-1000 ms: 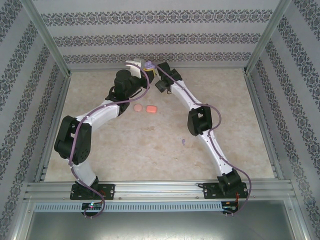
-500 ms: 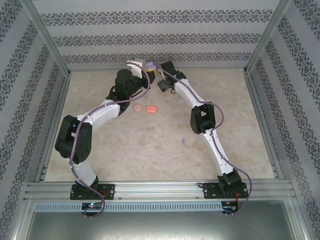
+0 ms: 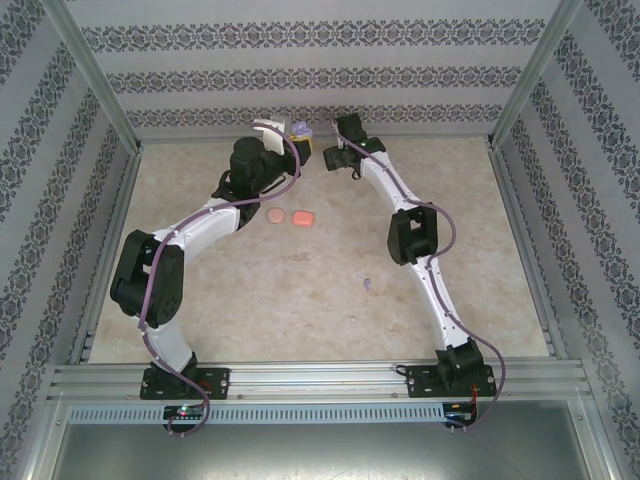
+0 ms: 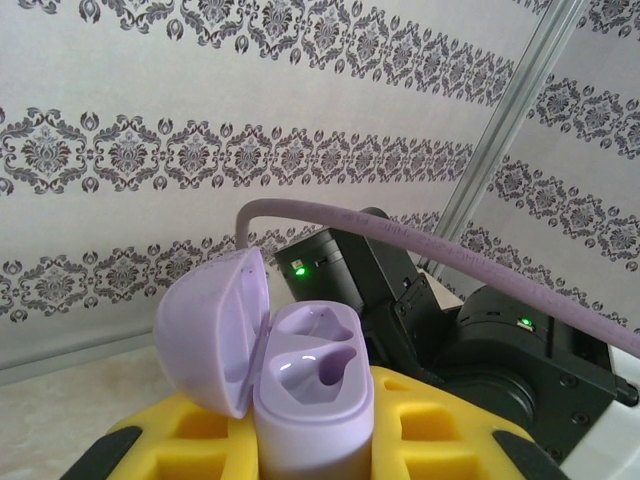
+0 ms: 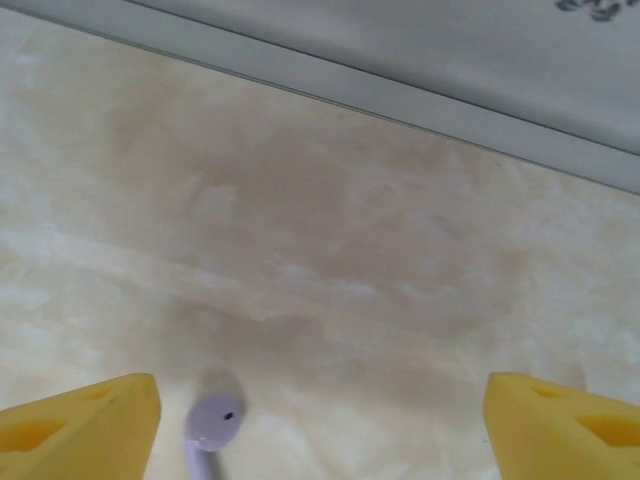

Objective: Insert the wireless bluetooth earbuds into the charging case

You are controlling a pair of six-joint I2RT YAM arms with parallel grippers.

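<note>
While your left pincer point(image 4: 320, 452) is clamping the purple charging case point(image 4: 312, 395) low on its body between the yellow fingers point(image 4: 190, 440), it is holding that case upright at the far end of the tabletop point(image 5: 330, 200), by the back wall. The lid point(image 4: 213, 330) is hinging open to one side. You are presenting it this way, I judge, so that both moulded sockets are facing up for loading; both are looking empty in the left wrist view.

Your right pincer point(image 5: 320, 425) is hanging low over the tabletop just beside that case, its jaws standing wide apart and gripping nothing. One purple earbud point(image 5: 213, 423) is lying flat on the surface between its fingertips, much nearer one tip than the other, with neither tip touching it. You are straddling the bud like this, it seems, so the jaws can be closing on it from both sides. Centring first is looking wise, since an off-centre squeeze could be flicking so small a thing away.

A second purple earbud point(image 3: 367, 284) is lying well apart, nearer the middle of the tabletop, beside the right arm. A salmon-pink case point(image 3: 302, 217) and a rounder salmon-pink piece point(image 3: 276, 215) are sitting side by side near the left wrist, playing no part in filling the purple case.
</note>
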